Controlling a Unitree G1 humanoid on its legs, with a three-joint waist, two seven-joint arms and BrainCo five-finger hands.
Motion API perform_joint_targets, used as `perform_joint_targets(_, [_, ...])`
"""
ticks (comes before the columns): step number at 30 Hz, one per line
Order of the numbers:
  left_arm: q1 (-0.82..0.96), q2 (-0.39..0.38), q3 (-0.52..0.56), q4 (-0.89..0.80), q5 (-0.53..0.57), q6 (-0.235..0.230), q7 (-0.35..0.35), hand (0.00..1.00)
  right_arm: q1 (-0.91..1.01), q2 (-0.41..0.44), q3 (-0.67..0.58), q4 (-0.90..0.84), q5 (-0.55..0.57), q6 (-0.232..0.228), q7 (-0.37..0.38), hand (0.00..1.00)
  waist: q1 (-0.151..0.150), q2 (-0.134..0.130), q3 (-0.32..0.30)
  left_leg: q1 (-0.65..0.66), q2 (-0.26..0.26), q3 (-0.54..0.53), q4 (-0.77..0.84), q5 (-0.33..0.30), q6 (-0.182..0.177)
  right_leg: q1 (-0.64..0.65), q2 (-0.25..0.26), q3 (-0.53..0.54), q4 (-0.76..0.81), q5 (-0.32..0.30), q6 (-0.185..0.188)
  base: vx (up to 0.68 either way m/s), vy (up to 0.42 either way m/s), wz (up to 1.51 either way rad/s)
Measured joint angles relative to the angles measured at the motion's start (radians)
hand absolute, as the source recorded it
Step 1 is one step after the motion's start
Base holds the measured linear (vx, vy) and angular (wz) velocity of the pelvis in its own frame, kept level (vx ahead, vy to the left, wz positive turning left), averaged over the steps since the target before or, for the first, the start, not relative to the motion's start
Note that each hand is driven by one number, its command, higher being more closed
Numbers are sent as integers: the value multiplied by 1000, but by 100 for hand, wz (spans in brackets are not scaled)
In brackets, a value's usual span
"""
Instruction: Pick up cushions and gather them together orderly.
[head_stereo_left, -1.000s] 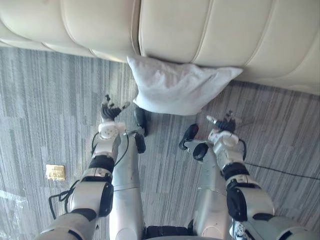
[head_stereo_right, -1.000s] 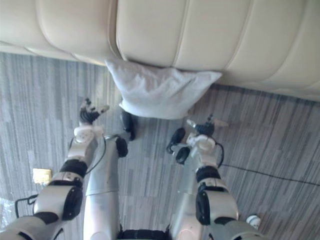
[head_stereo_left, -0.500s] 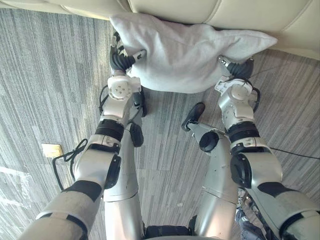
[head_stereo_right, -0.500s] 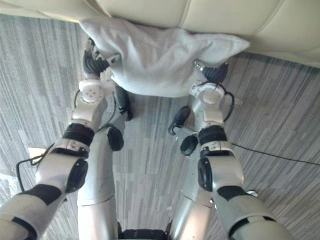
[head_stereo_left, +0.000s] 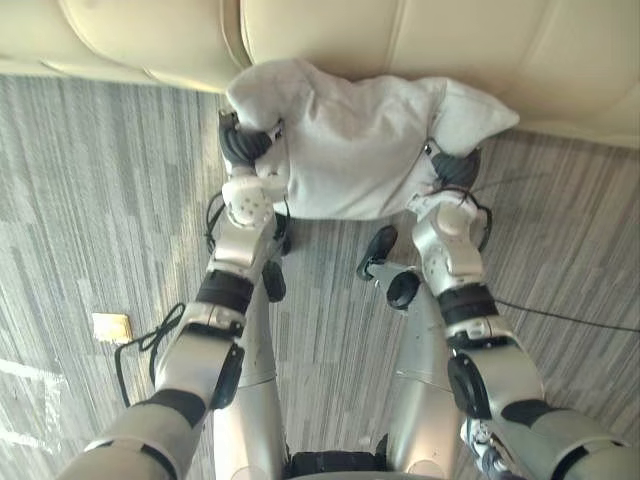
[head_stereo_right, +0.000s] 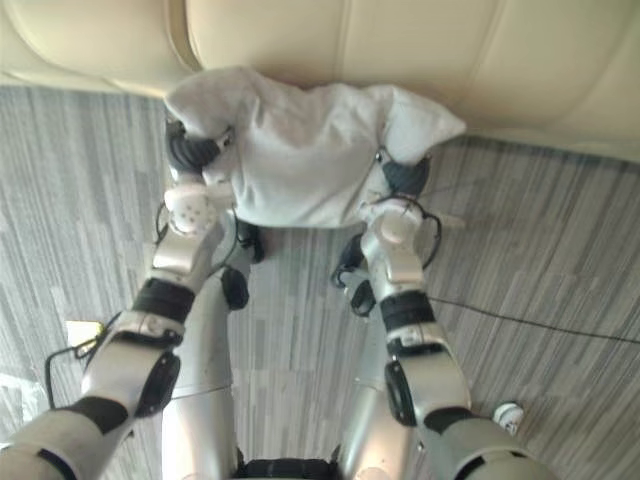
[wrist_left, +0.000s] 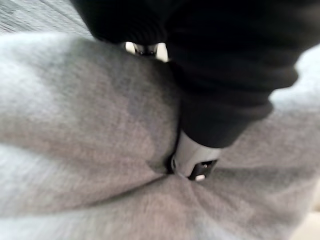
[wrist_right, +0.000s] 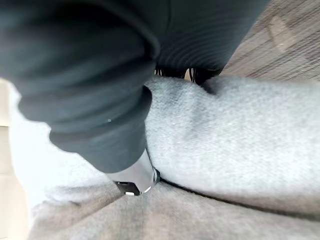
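Observation:
A light grey cushion (head_stereo_left: 360, 150) lies against the foot of the cream sofa (head_stereo_left: 400, 40), bunched up between my two hands. My left hand (head_stereo_left: 245, 148) grips its left end, where a corner bulges above the dark cover. At the right end, my right hand (head_stereo_left: 455, 170) squeezes the cloth and that corner sticks out past it. In the left wrist view the thumb (wrist_left: 192, 160) digs into the cushion (wrist_left: 75, 130) and makes a deep fold. The right wrist view shows the same, the thumb (wrist_right: 132, 180) sunk in grey fabric (wrist_right: 240, 140). The other fingers are hidden in the cloth.
Grey striped carpet (head_stereo_left: 90, 200) spreads in front of the sofa. A small tan plate (head_stereo_left: 111, 327) lies flat on the carpet to my left. The sofa's padded front runs across the whole far side.
Both hands went from open and apart on the carpet to the cushion's two ends and curled into it. The cushion has gone from flat to bunched. The camera shifted too.

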Motion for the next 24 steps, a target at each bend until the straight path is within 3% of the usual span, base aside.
perform_joint_targets(2, [76, -5, -28, -60, 1, -7, 1, 100, 98, 8, 16, -83, -9, -19, 1, 100, 2, 1, -5, 105, -9, 5, -60, 10, -14, 97, 8, -4, -49, 6, 2, -2, -86, -1])
perform_joint_targets(5, [252, -38, -61, -158, 3, -33, -2, 100, 324, 25, 55, -239, -43, -55, 21, 100, 2, 8, -83, 236, -10, 2, -109, 16, -25, 236, 24, -23, -122, 15, 7, 102, -91, -5])
perform_joint_targets(8, [394, -52, -83, -260, 3, -52, -16, 100, 483, 27, 70, -375, -94, -62, 54, 100, 6, 7, -86, 377, -9, 2, -133, 11, -26, 388, 37, -28, -170, 17, 9, 167, -97, -4])
perform_joint_targets(11, [543, -54, -94, -307, 1, -72, -56, 100, 622, 17, 99, -436, -147, -73, 103, 100, 8, 8, -165, 488, -11, 10, -195, 2, -40, 495, 54, -36, -238, 12, 17, 195, -82, -4])
perform_joint_targets(14, [664, -54, -94, -334, 0, -77, -84, 100, 720, 16, 124, -445, -167, -73, 150, 100, 10, 13, -212, 611, -21, 21, -264, -8, -54, 608, 65, -42, -300, 7, 25, 154, -49, -5])
perform_joint_targets(18, [812, -49, -110, -337, 0, -96, -124, 100, 804, 9, 136, -396, -200, -73, 212, 100, 6, 56, -313, 730, -26, 16, -343, -7, -66, 741, 102, -54, -419, 18, 36, 175, -30, 0])
perform_joint_targets(24, [876, -44, -109, -337, -22, -98, -159, 100, 800, -23, 155, -320, -205, -73, 241, 100, 9, 71, -329, 755, -24, -62, -216, -13, -73, 908, 118, -95, -507, 30, 49, 147, -21, 16])
